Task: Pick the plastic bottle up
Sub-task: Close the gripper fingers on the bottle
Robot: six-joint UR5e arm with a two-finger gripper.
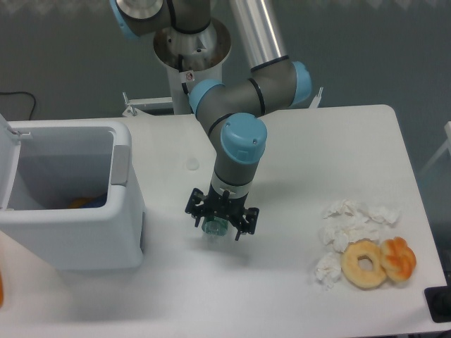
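Note:
The plastic bottle (213, 227) is small and clear with a dark green band, and it lies on the white table (296, 141) near the middle front. My gripper (220, 224) hangs at a slight tilt over it. Its black fingers (193, 209) stand wide apart, one on each side of the bottle, so it is open. The gripper body hides most of the bottle, and only its green middle and a clear end show below. I cannot tell whether the fingers touch the bottle.
A white bin (67, 204) with an open lid stands at the left, with something orange inside. Crumpled tissues (349, 224), a donut (364, 264) and an orange pastry (399, 258) lie at the front right. A faint round mark (192, 164) sits behind the gripper.

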